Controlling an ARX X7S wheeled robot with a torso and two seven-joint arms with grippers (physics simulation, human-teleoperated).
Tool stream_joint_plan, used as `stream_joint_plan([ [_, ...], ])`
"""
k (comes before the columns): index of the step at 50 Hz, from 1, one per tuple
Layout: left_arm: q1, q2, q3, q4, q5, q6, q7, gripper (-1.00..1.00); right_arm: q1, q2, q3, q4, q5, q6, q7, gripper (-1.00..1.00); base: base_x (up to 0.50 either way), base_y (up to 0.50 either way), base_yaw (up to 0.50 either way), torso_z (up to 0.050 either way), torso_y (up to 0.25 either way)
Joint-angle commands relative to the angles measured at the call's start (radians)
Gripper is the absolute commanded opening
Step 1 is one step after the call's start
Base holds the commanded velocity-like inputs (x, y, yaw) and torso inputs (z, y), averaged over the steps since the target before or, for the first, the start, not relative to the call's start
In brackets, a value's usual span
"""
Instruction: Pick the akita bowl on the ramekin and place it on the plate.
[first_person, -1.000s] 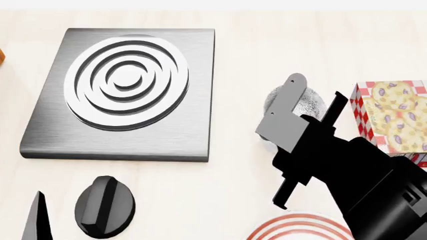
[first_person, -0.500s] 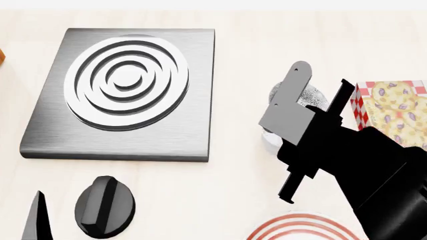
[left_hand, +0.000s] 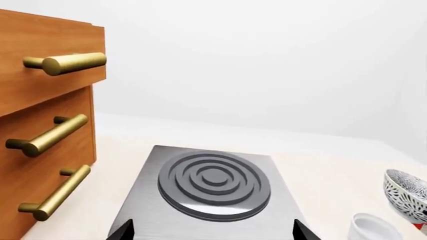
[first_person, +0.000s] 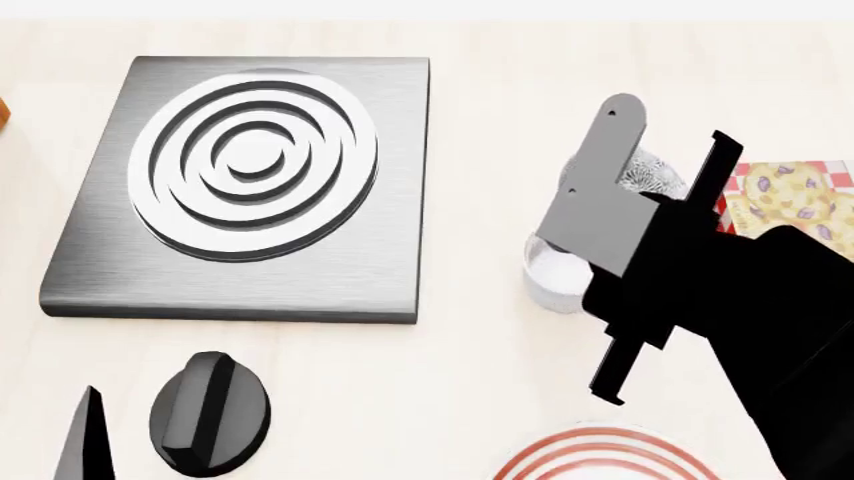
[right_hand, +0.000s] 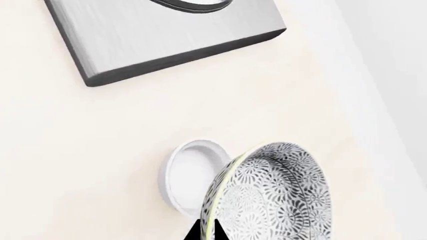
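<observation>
- Grey-speckled akita bowl (right_hand: 273, 195) is pinched at its rim by the right gripper (first_person: 661, 165); one dark fingertip (right_hand: 203, 231) meets the rim in the right wrist view.
- Its mouth does not face straight up: the bowl is tilted, with the patterned inside turned toward the wrist camera, and as a round thing it has no long axis to speak of.
- It is lifted clear of the ramekin (right_hand: 190, 175), which stands upright on the counter (first_person: 507, 90) just beside and below it, its white inside open to view.
- From the head view the bowl shows only as a patterned patch between the grey finger (first_person: 601, 170) and the black one, just beyond the ramekin and mostly hidden by the arm.
- Just right of the gripper lies a red-and-white checked box (first_person: 801, 200) with a yellow print.
- Nearer the robot, the red-ringed plate (first_person: 601, 455) peeks in at the lower edge, well apart from the bowl.
- Left of the ramekin sits a brushed-metal hob (first_person: 254, 185) with concentric rings, and a black knob (first_person: 210, 410) lies near its close edge.
- Only two dark tips of the left gripper (left_hand: 213, 231) show at the edge of its own view, parted wide and holding nothing.
- That view also takes in a wooden drawer unit (left_hand: 40, 135) with brass handles at the far left of the hob.
</observation>
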Motion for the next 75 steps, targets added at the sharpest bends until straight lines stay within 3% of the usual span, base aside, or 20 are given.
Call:
stream_joint_plan([
  [1,0.000,-0.005,0.002,0.000,-0.009,0.007,-0.003,1.00,0.049,0.050,-0.017,-0.121,0.005,0.080,-0.055,-1.00,0.00,0.00,0.00,0.000,0.000],
  [19,-0.003,-0.015,0.003,0.006,-0.020,0.006,-0.015,1.00,0.101,0.187,-0.075,-0.421,0.016,0.193,-0.143,-1.00,0.00,0.00,0.00,0.000,0.000],
  [53,-0.008,-0.030,0.019,0.001,-0.018,0.017,-0.030,1.00,-0.068,0.452,-0.046,-0.747,0.167,0.162,0.011,-1.00,0.00,0.00,0.00,0.000,0.000],
  [75,-0.009,-0.041,0.022,0.003,-0.024,0.021,-0.042,1.00,-0.154,0.476,-0.086,-0.764,0.158,0.105,0.068,-1.00,0.00,0.00,0.00,0.000,0.000],
])
